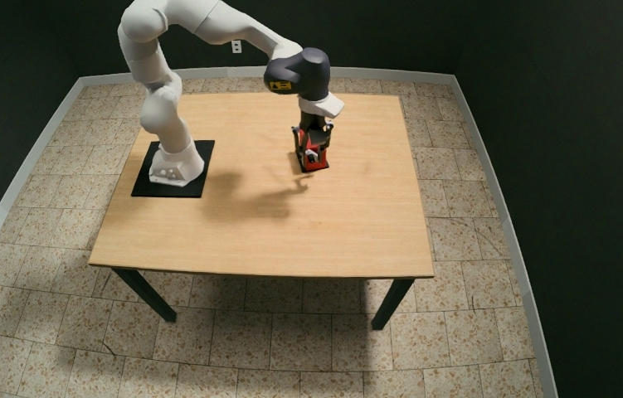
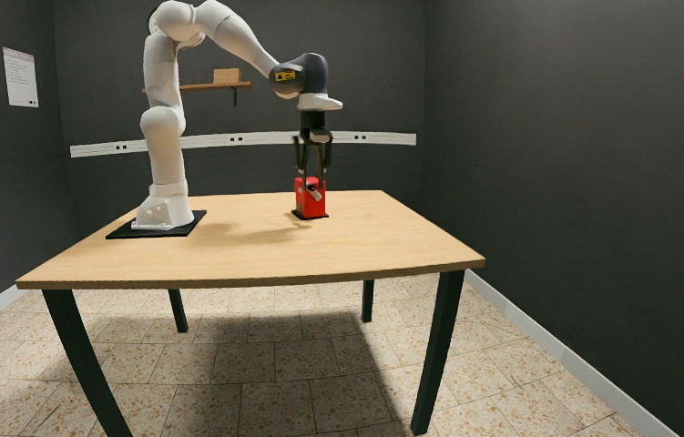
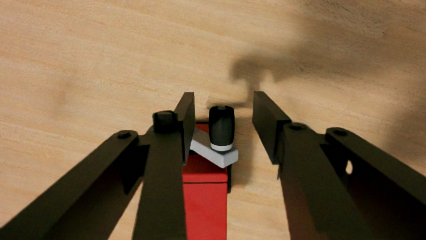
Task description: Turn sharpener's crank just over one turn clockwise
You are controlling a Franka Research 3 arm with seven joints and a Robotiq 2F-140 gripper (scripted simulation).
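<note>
Red box-shaped sharpener [image 3: 205, 200]: body cut off at the wrist view's 6 o'clock edge, partly hidden behind the black tool [image 3: 222, 127] linkage. White robot arm [image 1: 157, 59]: upper links cropped at the top view's 12 o'clock edge. Wall sheets [image 2: 20, 76]: print too small to read.

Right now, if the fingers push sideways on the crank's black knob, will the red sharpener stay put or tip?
Tipping seems possible: the sharpener is a narrow upright box and the knob sits near its top. Its dark base barely widens the footprint. The gripper straddles the knob, untouched.
</note>
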